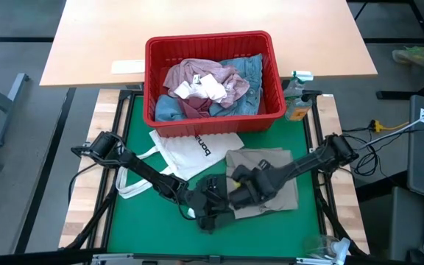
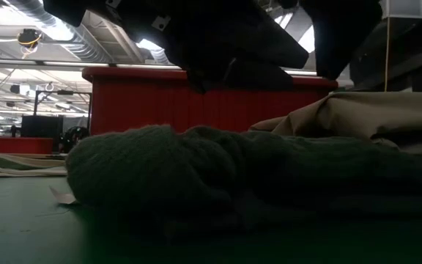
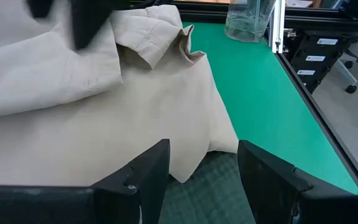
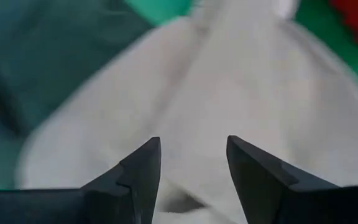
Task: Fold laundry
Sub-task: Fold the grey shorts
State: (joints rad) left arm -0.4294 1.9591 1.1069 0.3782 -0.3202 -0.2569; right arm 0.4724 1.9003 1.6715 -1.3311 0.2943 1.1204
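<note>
Green top (image 1: 210, 200) lies bunched at the mat's front, touching the beige trousers (image 1: 271, 180); further laundry is left in the basket (image 1: 271, 110). Both the left gripper (image 3: 201, 180) and the right gripper (image 4: 191, 168) are held open, empty, above this pair. Both garments could be pinched together, since they overlap.

black lettering on the white tote bag (image 1: 191, 154) is large enough to read.

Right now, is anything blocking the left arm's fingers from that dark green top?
Nothing visible does. The left gripper has its fingers open right over the dark green top, beside the beige trousers. Only the trousers' edge overlaps the top there.
</note>
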